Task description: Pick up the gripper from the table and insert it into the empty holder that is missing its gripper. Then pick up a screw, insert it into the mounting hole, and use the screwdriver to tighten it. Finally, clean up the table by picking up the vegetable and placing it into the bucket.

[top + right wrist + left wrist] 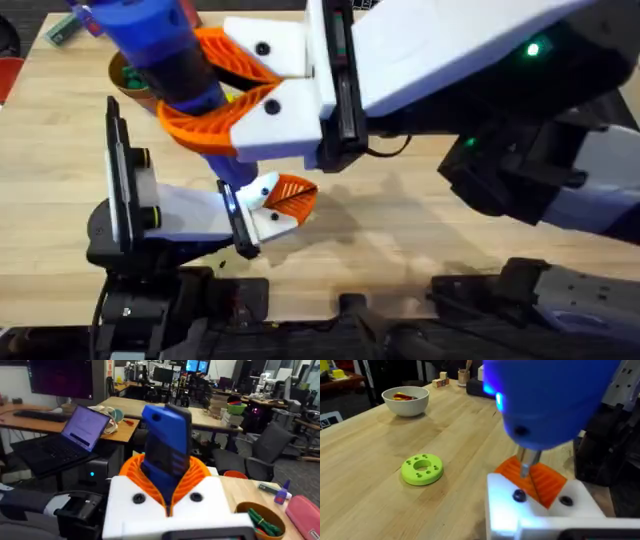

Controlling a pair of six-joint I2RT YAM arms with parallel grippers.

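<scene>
The screwdriver [165, 50] stands at the upper left of the overhead frame, the right arm's orange fingers [205, 125] clamped around it. Its metal tip [526, 466] meets the orange gripper [540, 482] seated between the left arm's white blocks [530, 510]. The left fingers are closed. A green disc [422, 469] and a white bowl [405, 400] sit on the tabletop [370, 460].

Light wooden table [375, 455], grain running lengthwise. Green disc [422, 468] with holes lies flat on the bare wood. White bowl [405, 400] sits well beyond it, near the edge, holding small red and yellow pieces. Orange bucket [260, 519] stands near a pink case [305, 515].
</scene>
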